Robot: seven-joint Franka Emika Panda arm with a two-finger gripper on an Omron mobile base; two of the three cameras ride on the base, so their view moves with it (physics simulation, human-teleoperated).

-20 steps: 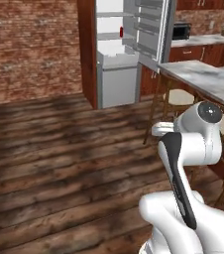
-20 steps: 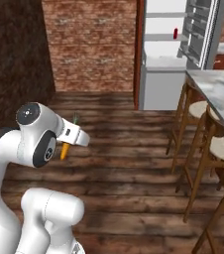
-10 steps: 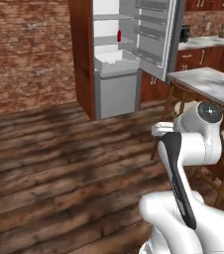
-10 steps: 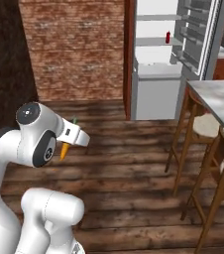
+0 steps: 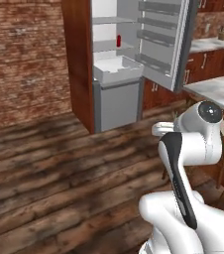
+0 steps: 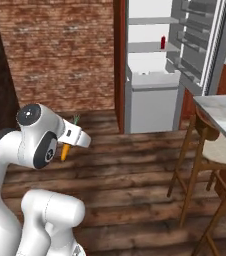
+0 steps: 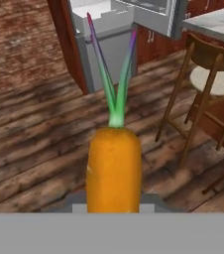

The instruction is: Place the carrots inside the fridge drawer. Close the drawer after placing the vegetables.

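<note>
The jaws are clenched on the carrot point(image 7: 114, 168), low centre of the hand view, leaves pointing up-frame toward the pulled-out fridge drawer point(image 5: 118, 68), upper centre of the left base view, ready to receive it.

A home kitchen, rendered: an open fridge point(image 5: 134, 59) with white shelves and a pulled-out drawer point(image 5: 118, 68) stands in wood casing beside a red brick wall point(image 5: 25, 59), with a marble-topped counter point(image 6: 222, 112), wooden stools point(image 6: 205, 150), dark cabinets point(image 5: 215, 54) and a plank floor point(image 5: 59, 173).
</note>
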